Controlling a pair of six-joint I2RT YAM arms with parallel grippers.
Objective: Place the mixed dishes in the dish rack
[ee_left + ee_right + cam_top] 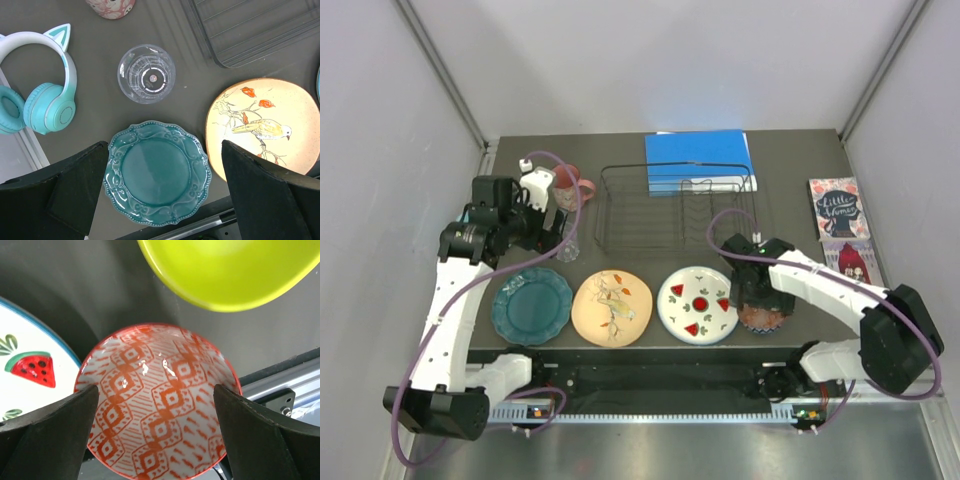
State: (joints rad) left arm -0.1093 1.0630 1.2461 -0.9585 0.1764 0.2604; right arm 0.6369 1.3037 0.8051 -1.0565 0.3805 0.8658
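The black wire dish rack (675,205) (260,30) stands at the back middle with nothing in it. In front of it lie a teal scalloped plate (531,305) (157,172), a peach bird-pattern plate (612,307) (265,125) and a white watermelon plate (698,304) (25,370). A clear cup (146,73) and a pink mug (570,185) (111,6) stand left of the rack. My left gripper (164,170) hangs open above the teal plate. My right gripper (155,405) hangs open over a red-patterned bowl (160,400), with the yellow-green bowl (230,270) just beyond it.
Teal cat-ear headphones (45,95) lie left of the clear cup. A blue book (698,160) sits behind the rack. Two small illustrated books (835,208) lie at the right edge. The table's front edge runs just below the row of plates.
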